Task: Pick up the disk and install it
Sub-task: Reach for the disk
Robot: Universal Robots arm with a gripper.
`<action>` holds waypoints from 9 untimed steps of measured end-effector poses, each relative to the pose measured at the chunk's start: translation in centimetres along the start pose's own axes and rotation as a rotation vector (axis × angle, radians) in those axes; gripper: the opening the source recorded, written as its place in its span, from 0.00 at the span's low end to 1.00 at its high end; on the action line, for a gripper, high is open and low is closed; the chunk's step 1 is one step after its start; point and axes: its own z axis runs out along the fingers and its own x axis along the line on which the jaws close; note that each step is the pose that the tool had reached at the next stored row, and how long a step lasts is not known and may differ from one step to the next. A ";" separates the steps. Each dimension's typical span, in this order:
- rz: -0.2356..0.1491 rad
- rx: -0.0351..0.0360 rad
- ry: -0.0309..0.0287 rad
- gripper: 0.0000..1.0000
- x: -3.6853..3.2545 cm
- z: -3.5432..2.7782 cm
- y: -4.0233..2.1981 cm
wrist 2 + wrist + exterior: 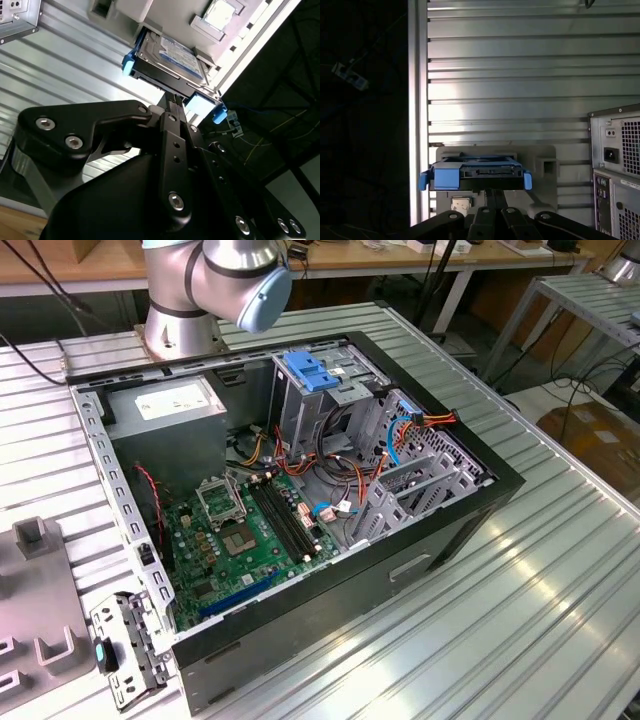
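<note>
**Carrying the disk**

The flat silver-grey hard drive in its bright blue plastic rail (pixel 170 56) is held in the tips of the black claw, above a pale grey plastic holder (pixel 543 156). The claw's clamped. A square, centred grip probably keeps it level.

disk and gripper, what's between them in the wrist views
Nothing: in both wrist views the gripper meets the disk at its near edge, no gap showing.

Open computer case (pixel 440 530) lies on its side on the ribbed metal table (pixel 540 620). Inside it are a green motherboard (pixel 240 540), a grey power supply (pixel 170 405), a blue-topped drive cage (pixel 312 380) and loose coloured cables (pixel 405 430). A grey moulded holder (pixel 35 590) lies beside the case, at the exterior view's left.
</note>
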 end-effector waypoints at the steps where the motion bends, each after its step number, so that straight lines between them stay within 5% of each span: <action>1: 0.000 0.0000 0.0000 0.11 0.21 0.01 0.00; 9: 0.000 0.0000 0.0001 0.11 2.54 0.12 0.05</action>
